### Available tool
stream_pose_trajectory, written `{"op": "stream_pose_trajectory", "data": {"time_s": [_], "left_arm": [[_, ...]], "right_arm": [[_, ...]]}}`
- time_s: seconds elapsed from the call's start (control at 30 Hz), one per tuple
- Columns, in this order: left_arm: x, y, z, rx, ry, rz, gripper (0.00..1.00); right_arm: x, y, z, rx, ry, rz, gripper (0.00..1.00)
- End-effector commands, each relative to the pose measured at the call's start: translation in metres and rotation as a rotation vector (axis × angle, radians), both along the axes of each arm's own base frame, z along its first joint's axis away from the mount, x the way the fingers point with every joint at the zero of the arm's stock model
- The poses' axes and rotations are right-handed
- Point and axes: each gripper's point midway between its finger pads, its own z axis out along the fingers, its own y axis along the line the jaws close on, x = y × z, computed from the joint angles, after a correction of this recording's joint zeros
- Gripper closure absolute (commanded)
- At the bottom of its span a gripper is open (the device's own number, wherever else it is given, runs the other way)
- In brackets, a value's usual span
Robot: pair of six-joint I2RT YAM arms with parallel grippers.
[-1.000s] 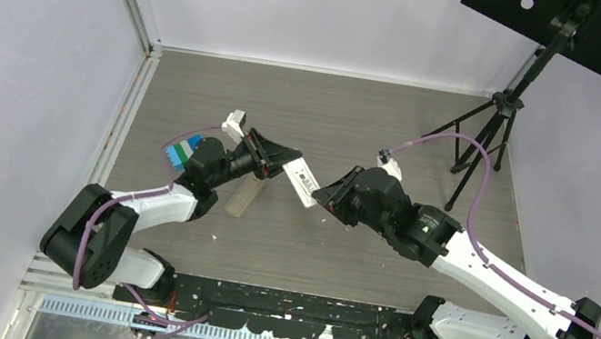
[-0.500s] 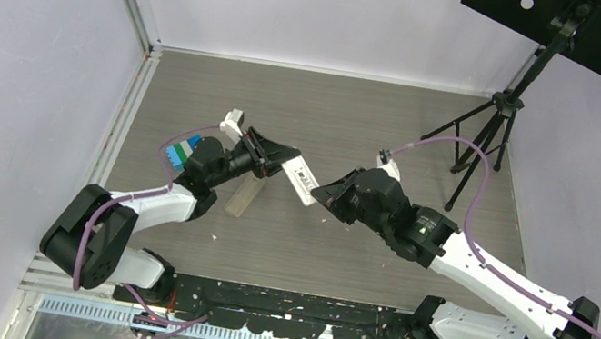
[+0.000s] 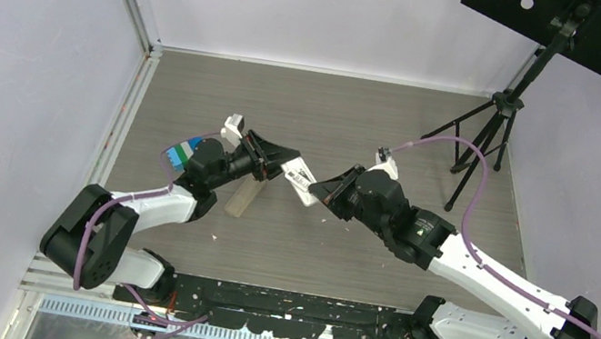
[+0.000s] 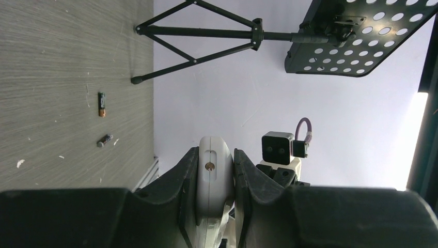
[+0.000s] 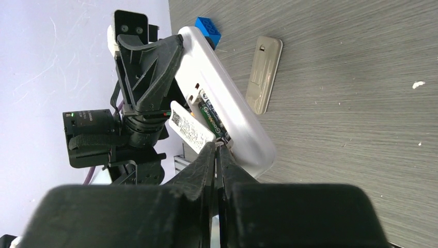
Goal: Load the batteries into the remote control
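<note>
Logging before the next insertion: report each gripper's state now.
Left gripper: closed on the remote control.
Right gripper: closed, tips at the remote control, holding its battery cover.

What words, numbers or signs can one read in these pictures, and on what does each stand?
Sticker on the remote: dark print, too small to read.
Battery in the remote: pale lettering on green, blurred.
Two loose batteries on the table: marks too small to read.
So no text is legible.
</note>
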Motion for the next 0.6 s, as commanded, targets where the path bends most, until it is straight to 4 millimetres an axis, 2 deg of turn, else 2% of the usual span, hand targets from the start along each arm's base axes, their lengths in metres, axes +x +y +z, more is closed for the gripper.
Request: {"op": "stream_pose_trajectory", "data": {"time_s": [0.0, 0.2, 0.4, 0.57], "left_arm": [[-0.007, 0.0, 0.036, -0.117, -0.042, -0.026, 1.0], [-0.004, 0.0, 0.026, -0.056, -0.048, -0.009, 1.0], [0.001, 0.0, 0.009, 0.0, -0.039, 0.013, 1.0], [0.006, 0.003, -0.002, 0.053, -0.052, 0.04, 1.0]], "right_arm": [[0.005, -0.015, -0.013, -0.092, -0.023, -0.036, 0.92], [0.005, -0.021, -0.01, -0.076, -0.025, -0.061, 0.92], [0.007, -0.021, -0.009, -0.062, -0.017, -0.079, 0.99], [0.007, -0.019, -0.008, -0.036, -0.005, -0.09, 1.0]]}}
